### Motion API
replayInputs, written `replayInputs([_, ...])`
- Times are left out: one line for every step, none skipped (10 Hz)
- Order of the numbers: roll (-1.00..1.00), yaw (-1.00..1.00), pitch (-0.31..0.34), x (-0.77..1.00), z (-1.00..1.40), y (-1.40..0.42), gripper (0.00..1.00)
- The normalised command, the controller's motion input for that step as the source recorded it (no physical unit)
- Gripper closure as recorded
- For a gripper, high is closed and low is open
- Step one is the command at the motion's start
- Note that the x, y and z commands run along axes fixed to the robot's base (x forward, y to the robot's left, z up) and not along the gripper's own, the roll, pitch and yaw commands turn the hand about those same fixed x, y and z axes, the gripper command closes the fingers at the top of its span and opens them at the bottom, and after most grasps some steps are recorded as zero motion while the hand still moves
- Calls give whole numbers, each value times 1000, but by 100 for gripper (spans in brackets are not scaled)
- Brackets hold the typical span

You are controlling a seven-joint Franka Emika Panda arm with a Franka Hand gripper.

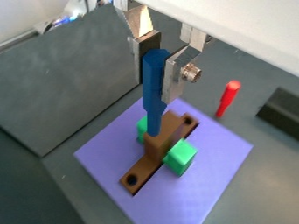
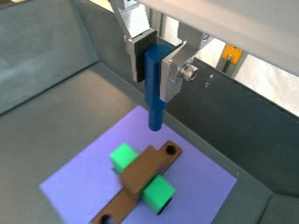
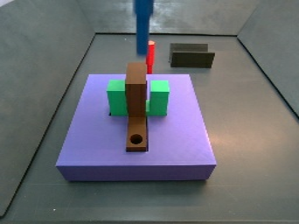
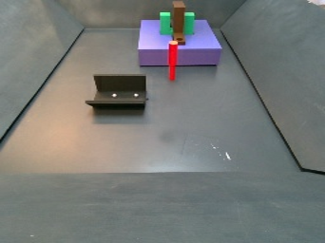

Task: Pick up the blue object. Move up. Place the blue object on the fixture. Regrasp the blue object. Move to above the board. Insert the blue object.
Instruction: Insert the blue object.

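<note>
My gripper (image 1: 159, 73) (image 2: 156, 68) is shut on the blue object (image 1: 153, 92) (image 2: 156, 92), a slim blue peg hanging upright from between the silver fingers. In both wrist views its lower end hovers over the board (image 1: 158, 156) (image 2: 142, 181), a narrow brown plank lying across the violet slab (image 1: 205, 188) (image 2: 87, 179). A round hole (image 2: 172, 150) shows near the board's end, close under the peg's tip. In a side view only the blue object (image 3: 142, 16) shows, at the top edge above the board (image 3: 136, 105); the gripper is out of frame. The fixture (image 3: 191, 56) (image 4: 118, 92) stands on the floor, bare.
Two green blocks (image 3: 117, 96) (image 3: 158, 96) flank the board on the slab. A red peg (image 1: 229, 98) (image 3: 151, 51) (image 4: 173, 62) stands upright on the floor between the slab and the fixture. Grey walls enclose the floor.
</note>
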Motion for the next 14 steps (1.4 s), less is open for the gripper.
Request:
replayInputs([0, 117, -117, -143, -311, -263, 100])
replayInputs([0, 100, -107, -120, -320, -234, 100])
replayInputs([0, 129, -91, -71, -291, -231, 100])
replayInputs([70, 211, -77, -80, -297, -289, 100])
replayInputs([233, 320, -41, -3, -271, -443, 100])
replayInputs([293, 306, 0, 0, -249, -366, 100])
replayInputs([299, 149, 0, 26, -300, -160, 100])
replayInputs([216, 26, 0, 49, -297, 0, 100])
replayInputs([173, 11, 0, 126, -337, 0, 100])
replayInputs([167, 17, 0, 171, -320, 0, 100])
replayInputs([116, 0, 0, 71, -289, 0, 100])
replayInputs([0, 0, -21, 23, -271, -69, 100])
replayInputs([20, 51, -50, 154, -363, -20, 100])
replayInputs([97, 157, 0, 226, -289, -11, 100])
